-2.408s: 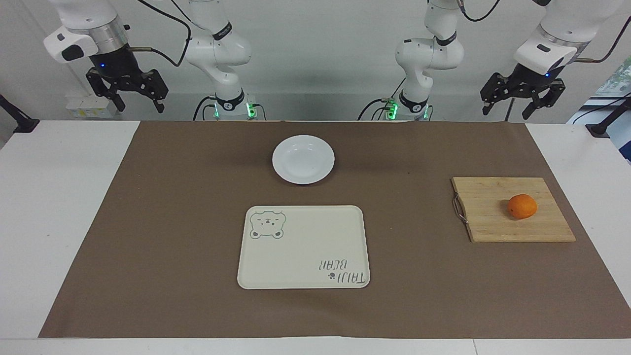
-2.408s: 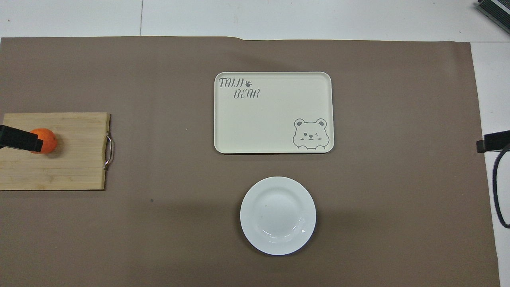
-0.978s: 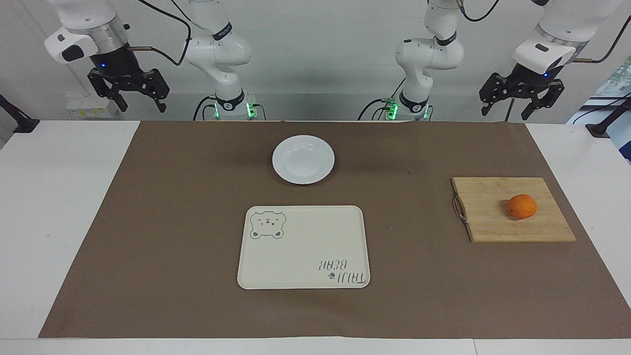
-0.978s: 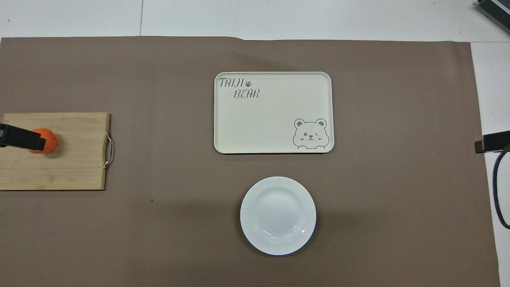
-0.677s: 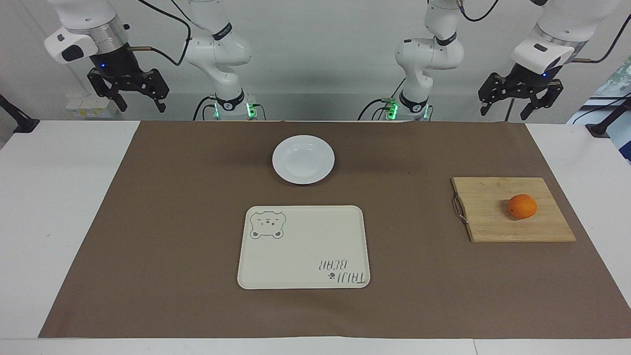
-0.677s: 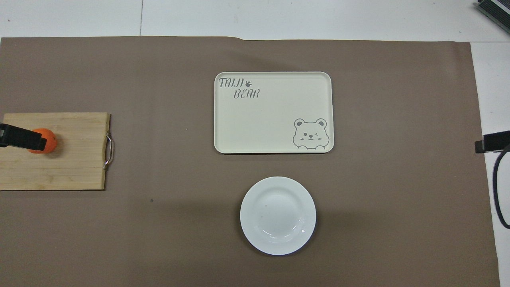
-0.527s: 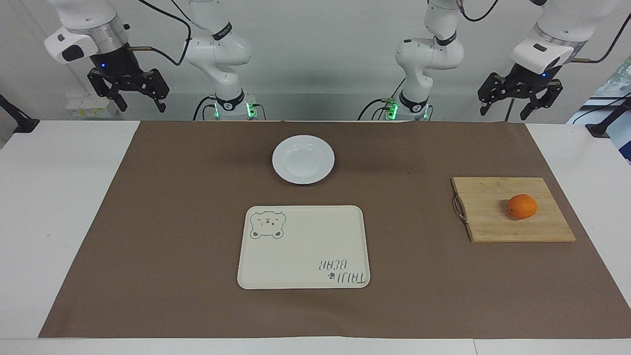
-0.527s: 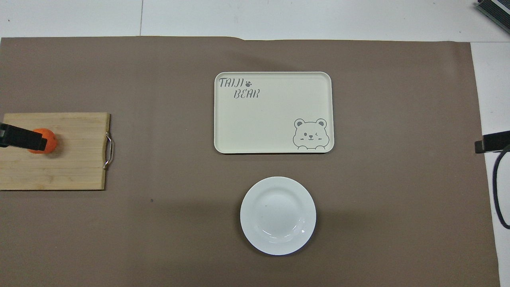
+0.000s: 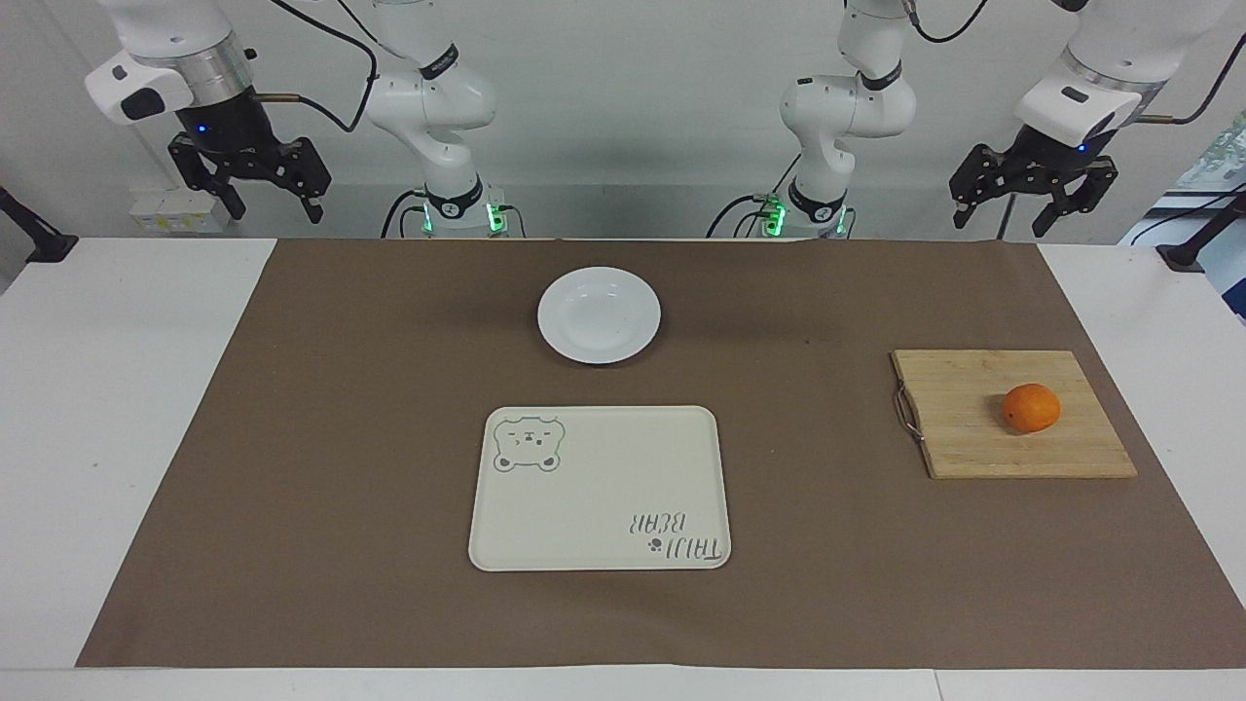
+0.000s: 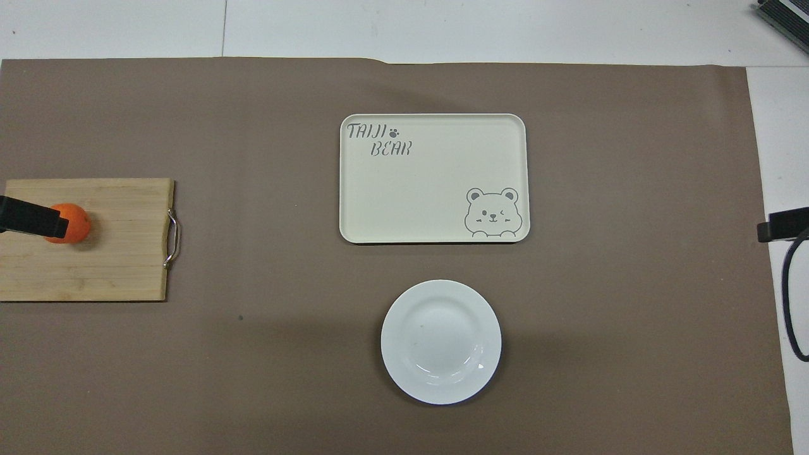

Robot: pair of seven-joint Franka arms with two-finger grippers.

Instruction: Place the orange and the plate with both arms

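The orange (image 9: 1031, 407) sits on a wooden cutting board (image 9: 973, 419) toward the left arm's end of the table. Nearer to the robots, at the middle of the mat, lies the white plate (image 9: 599, 314), with nothing on it. My left gripper (image 9: 1003, 222) hangs open and high in the air by the table's robot-side edge, well above the board. In the overhead view one of its fingers (image 10: 31, 217) overlaps the orange (image 10: 74, 223) without touching it. My right gripper (image 9: 274, 206) hangs open and high at the right arm's end, holding nothing.
A cream rectangular tray (image 9: 599, 487) with a bear drawing lies farther from the robots than the plate (image 10: 440, 341). A brown mat (image 9: 341, 438) covers most of the white table. The board has a metal handle (image 9: 905, 411) on its side toward the tray.
Both raised grippers have drifted only slightly in the air. Orange, plate, tray and board lie where they were.
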